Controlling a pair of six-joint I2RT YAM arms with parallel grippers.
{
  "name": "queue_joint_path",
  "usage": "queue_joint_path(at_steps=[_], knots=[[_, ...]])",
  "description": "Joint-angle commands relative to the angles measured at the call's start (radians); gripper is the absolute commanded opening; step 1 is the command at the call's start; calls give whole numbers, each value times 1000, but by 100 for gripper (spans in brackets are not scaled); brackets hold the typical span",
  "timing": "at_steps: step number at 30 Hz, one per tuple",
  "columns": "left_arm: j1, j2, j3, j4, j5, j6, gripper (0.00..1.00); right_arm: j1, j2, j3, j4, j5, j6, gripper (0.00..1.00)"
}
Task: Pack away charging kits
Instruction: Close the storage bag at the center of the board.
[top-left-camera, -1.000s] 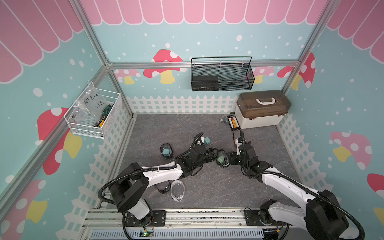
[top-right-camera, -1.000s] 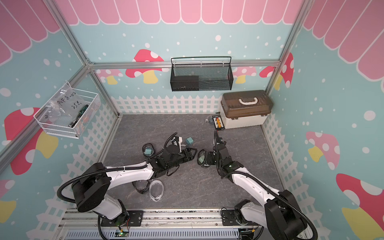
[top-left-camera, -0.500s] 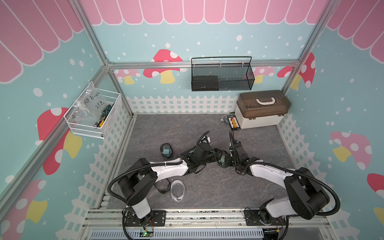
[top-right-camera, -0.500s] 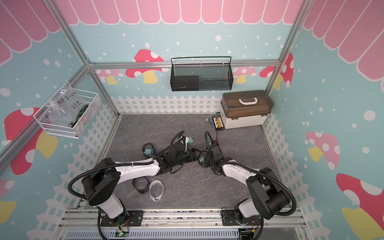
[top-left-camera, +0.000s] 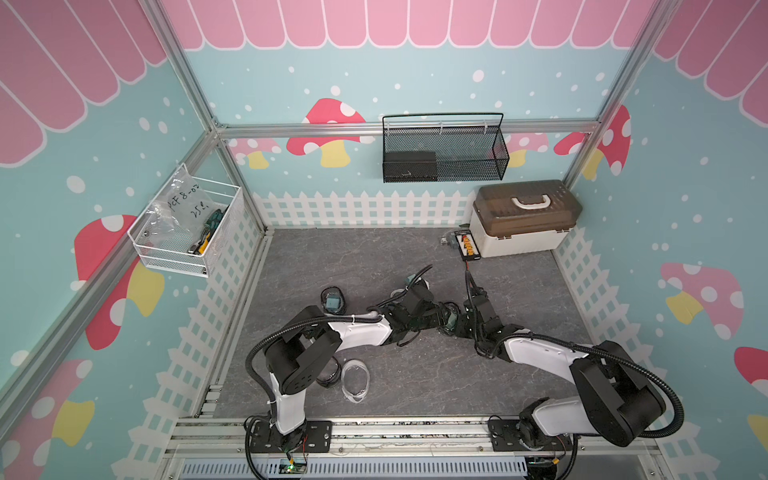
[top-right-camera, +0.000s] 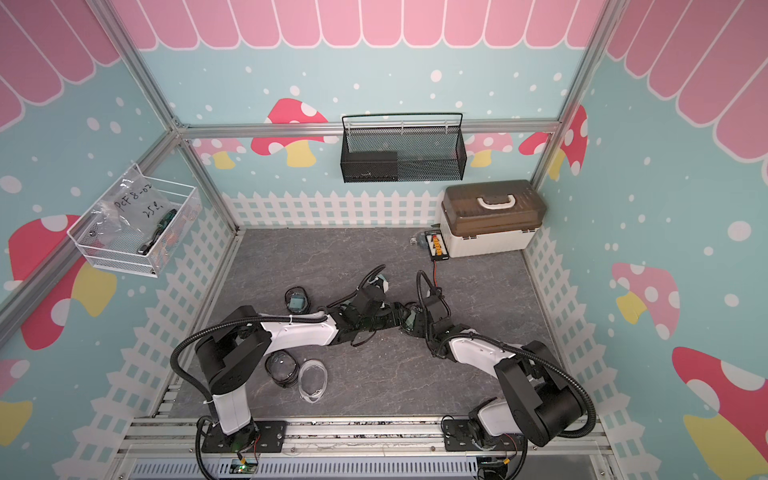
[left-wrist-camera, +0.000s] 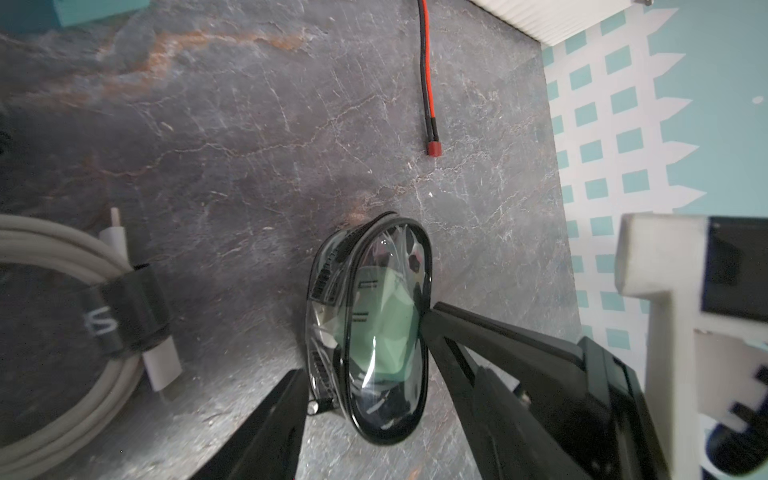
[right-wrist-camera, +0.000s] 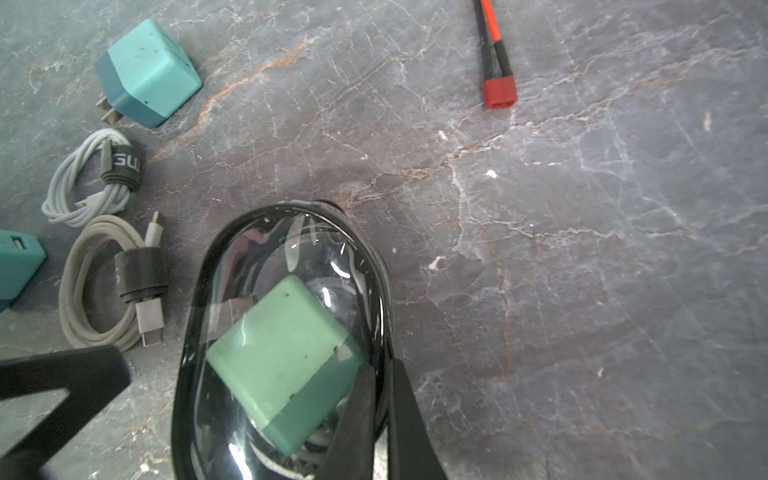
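Pastel mushroom walls fence a grey stone-look tabletop (top-left-camera: 374, 257); in both top views the two arms meet near its middle over one pouch (top-left-camera: 451, 321); toward its left edge a second pouch (top-left-camera: 323, 297) holds a teal charger (top-left-camera: 332, 302); near the front edge lie a dark pouch (top-right-camera: 282, 370) and a clear pouch (top-right-camera: 312, 380), both seemingly empty; the lidded box (top-left-camera: 523, 220) in the far right corner is closed, contents unseen; the black wall basket (top-left-camera: 469, 158) holds a dark box (top-left-camera: 409, 160), the white wall basket (top-left-camera: 174, 262) a labelled bag (top-left-camera: 183, 203) and a tool (top-left-camera: 210, 224).

From the left wrist, the pouch stands on edge; the left claw (left-wrist-camera: 388, 370) is spread apart, one finger either side of it, not clearly squeezing; the zip pull (left-wrist-camera: 316, 405) sits beside one finger.

From the right wrist, the right claw (right-wrist-camera: 383, 368) is pinched together on the pouch's rim; inside sit a mint charger (right-wrist-camera: 282, 353) and, it seems, a white lead beneath; two loose chargers (right-wrist-camera: 149, 75) and two coiled cables (right-wrist-camera: 116, 286) lie just beside. Closing this loaded pouch looks like the step in hand; hold the rim pinch firm and low, take only the pull, and draw along the zip so nothing tips out.
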Motion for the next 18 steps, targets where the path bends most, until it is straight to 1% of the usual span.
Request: queue_joint_path(at_steps=[1,7,11,15,18], knots=[[-4,32,46,-35,9,-14,66,-10,16,-15,-24,16,-1,6],[3,90,95,-60,25,-19,67,-27,79,-19,23,-5,1,4],[10,110,111,-66,32,-21,66,-33,101,-24,42,-8,-3,0],[13,116,120,-65,42,-14,67,-44,100,-45,82,-33,-16,0],[26,133,132,-51,73,-17,66,-44,91,-53,99,-38,-19,0]])
